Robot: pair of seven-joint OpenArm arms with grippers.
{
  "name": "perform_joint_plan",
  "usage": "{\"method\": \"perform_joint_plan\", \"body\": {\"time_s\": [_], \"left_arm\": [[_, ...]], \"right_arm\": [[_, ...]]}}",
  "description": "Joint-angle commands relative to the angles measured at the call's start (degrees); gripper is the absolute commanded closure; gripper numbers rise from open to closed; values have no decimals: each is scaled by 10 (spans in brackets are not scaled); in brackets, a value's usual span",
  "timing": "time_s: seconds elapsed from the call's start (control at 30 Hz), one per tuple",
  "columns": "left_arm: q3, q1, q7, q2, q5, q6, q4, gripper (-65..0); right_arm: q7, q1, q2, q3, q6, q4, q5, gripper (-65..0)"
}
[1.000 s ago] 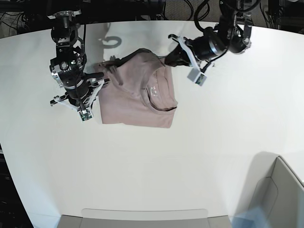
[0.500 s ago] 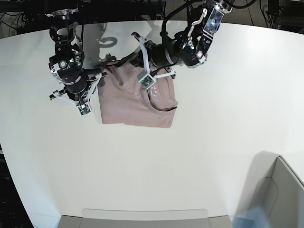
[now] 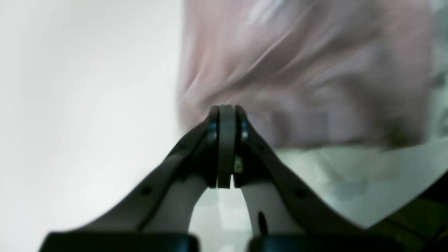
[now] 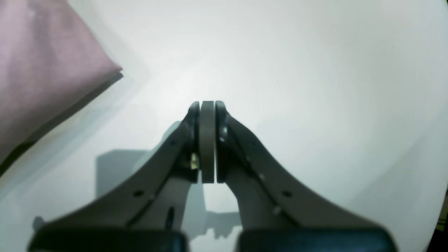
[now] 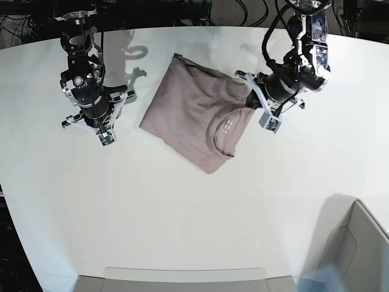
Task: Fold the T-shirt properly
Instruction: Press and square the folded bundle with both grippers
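Observation:
The dusty-pink T-shirt (image 5: 194,112) lies folded and flat on the white table (image 5: 182,207), turned on a diagonal, with its neck opening (image 5: 226,131) toward the lower right. My left gripper (image 5: 250,91) is at the shirt's right edge. In the left wrist view the left gripper (image 3: 226,112) is shut, no cloth shows between its pads, and the blurred T-shirt (image 3: 301,70) lies just beyond the tips. My right gripper (image 5: 117,97) hovers left of the shirt, apart from it. In the right wrist view the right gripper (image 4: 207,106) is shut on nothing, and a corner of the T-shirt (image 4: 45,70) shows at the upper left.
A grey bin (image 5: 358,243) stands at the lower right corner. A flat grey tray edge (image 5: 182,277) runs along the table's front. Dark cables and frame parts line the table's far edge (image 5: 200,12).
The T-shirt has swung round and shifted right and now lies diagonally. My left arm has moved from over the shirt to its right edge. My right gripper has drawn a little away to the left.

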Motion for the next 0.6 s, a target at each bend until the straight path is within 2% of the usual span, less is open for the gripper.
{"method": "perform_joint_plan", "body": {"time_s": [0.0, 0.1, 0.2, 0.3, 0.47, 0.57], "left_arm": [[2, -4, -8, 1, -8, -2, 5, 0], [41, -7, -8, 11, -8, -4, 1, 0], [117, -29, -5, 8, -5, -4, -10, 0], [165, -46, -6, 8, -4, -3, -57, 0], [164, -91, -9, 1, 10, -2, -183, 0], [100, -91, -18, -5, 70, -1, -179, 0]], "right_arm": [[13, 20, 0, -1, -2, 11, -3, -5], [13, 36, -7, -27, -2, 11, -3, -5], [13, 55, -11, -70, -2, 6, -3, -5], [13, 75, -29, -110, -2, -25, -3, -5], [12, 93, -43, -187, -2, -97, -4, -5], [12, 70, -39, -248, -2, -98, -4, -5]]}}
